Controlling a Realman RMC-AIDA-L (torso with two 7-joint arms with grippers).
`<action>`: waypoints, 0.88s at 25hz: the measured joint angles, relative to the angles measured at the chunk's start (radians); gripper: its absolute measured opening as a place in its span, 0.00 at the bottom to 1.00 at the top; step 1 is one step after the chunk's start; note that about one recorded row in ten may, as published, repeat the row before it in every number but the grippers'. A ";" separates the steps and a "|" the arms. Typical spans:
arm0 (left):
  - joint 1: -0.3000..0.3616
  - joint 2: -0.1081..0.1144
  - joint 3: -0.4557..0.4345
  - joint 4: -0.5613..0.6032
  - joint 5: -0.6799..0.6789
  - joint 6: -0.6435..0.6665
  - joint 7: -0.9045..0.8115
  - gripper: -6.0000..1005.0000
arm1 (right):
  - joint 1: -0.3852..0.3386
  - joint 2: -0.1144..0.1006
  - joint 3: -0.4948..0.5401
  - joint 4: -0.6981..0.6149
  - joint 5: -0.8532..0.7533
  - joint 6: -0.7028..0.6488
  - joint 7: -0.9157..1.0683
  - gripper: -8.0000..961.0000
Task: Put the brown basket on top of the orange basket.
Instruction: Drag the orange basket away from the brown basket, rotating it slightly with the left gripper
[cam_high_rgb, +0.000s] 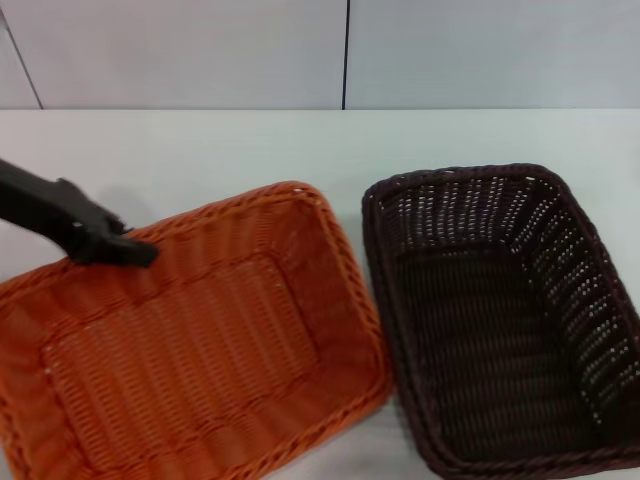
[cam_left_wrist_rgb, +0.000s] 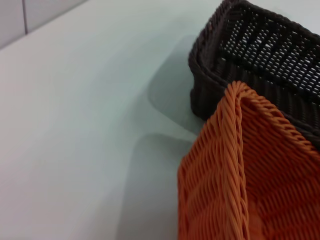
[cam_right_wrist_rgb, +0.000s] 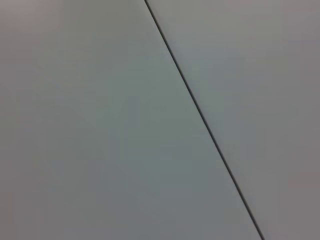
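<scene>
- The left tool (cam_high_rgb: 135, 250) sat at the far rim of the orange basket (cam_high_rgb: 190, 340); whether it was gripping could not be told.
- The brown basket (cam_high_rgb: 500, 320), dark woven wicker with a braided rim, lay beside it on the white worktop (cam_high_rgb: 250, 150), rims nearly touching.
- Risk, likely: shifting the orange basket could nudge its neighbour askew.
- The right tool was out of sight.

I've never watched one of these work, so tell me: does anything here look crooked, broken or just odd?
Nothing looks broken or spilled. The orange basket sits askew on the table, at an angle to the brown basket beside it. Oddly, the left gripper is at the orange basket's rim, not the brown one meant to be lifted. The right gripper isn't visible.
</scene>
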 joint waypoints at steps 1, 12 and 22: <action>-0.005 -0.005 0.002 -0.003 0.004 -0.013 0.000 0.18 | -0.002 0.001 0.003 0.002 0.002 -0.002 0.000 0.52; -0.073 -0.085 0.013 -0.064 0.016 -0.167 0.023 0.21 | -0.008 0.002 0.010 0.009 0.005 -0.009 0.000 0.52; -0.122 -0.130 0.016 -0.080 -0.053 -0.217 0.075 0.23 | -0.002 0.003 0.011 0.009 0.005 -0.003 -0.001 0.52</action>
